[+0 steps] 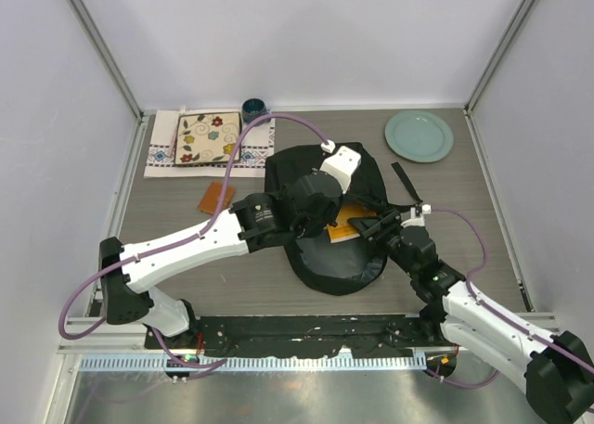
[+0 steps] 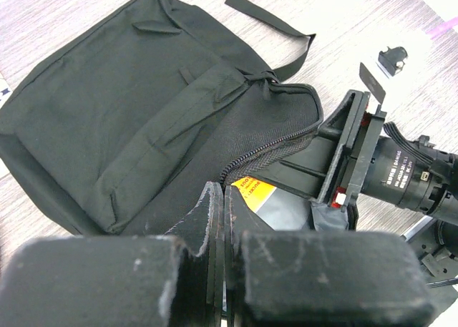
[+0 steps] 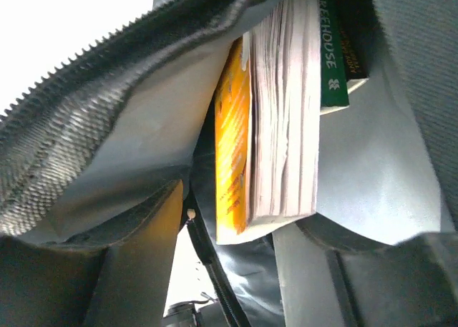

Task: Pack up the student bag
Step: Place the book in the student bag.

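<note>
Right gripper [image 3: 243, 252] agape between student bag [image 1: 339, 271] edges

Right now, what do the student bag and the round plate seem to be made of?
The student bag: soft black woven fabric, matte; it folds and creases. The plate: pale green, smooth, probably glazed ceramic, though plastic is possible.

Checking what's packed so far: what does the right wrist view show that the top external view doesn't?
Right wrist only: a green-spined book. Top external only: the pale green plate, the floral square plate on its cloth, and the dark cup. Shared: the student bag, unzipped, with the orange-covered book inside.
</note>
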Robot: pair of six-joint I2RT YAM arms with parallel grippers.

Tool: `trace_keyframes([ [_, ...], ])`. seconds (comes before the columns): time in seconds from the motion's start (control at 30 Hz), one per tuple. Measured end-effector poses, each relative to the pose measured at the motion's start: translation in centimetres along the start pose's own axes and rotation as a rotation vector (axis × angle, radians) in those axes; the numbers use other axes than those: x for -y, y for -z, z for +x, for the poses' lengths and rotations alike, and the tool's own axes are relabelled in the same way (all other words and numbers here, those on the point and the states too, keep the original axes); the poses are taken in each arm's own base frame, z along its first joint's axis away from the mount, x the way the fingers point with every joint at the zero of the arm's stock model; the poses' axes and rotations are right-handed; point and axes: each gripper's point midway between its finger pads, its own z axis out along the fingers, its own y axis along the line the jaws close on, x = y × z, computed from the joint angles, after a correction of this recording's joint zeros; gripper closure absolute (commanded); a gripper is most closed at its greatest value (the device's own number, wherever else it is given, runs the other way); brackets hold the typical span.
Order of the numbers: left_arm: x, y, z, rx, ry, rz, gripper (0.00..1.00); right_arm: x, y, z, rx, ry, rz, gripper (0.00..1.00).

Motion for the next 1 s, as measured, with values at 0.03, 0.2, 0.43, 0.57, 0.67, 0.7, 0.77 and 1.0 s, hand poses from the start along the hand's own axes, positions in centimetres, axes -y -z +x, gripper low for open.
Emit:
trace_keyframes([
  [0.03,0.0,0.0,0.0,0.001,0.001,0.0,1.0,0.0,0.2,-0.1,0.006,-0.001,-0.005,0.54],
  [0.2,0.1,0.0,0.0,-0.001,0.005,0.006,1.0,2.2,0.0,0.2,0.002,-0.018,0.054,0.88],
  [0.43,0.4,0.0,0.3,-0.008,0.022,0.017,1.0,3.1,-2.7,0.8,-0.018,-0.03,0.115,0.99],
  [0.57,0.4,-0.1,0.5,-0.011,0.026,0.016,1.0,1.1,-3.7,0.8,0.014,-0.039,0.073,0.94],
  [0.67,0.4,0.0,0.4,-0.005,0.034,0.018,1.0,0.2,-4.3,0.9,0.044,-0.035,0.067,0.87],
  [0.7,0.4,0.1,0.3,-0.003,0.038,0.018,1.0,0.1,-4.7,0.9,0.053,-0.034,0.071,0.84],
  [0.77,0.4,0.1,0.2,-0.001,0.044,0.018,1.0,0.0,-5.4,0.9,0.064,-0.032,0.08,0.79],
  [1.0,0.4,-0.1,0.6,-0.003,0.048,0.019,1.0,1.3,-7.0,1.2,0.104,-0.043,0.093,0.67],
])
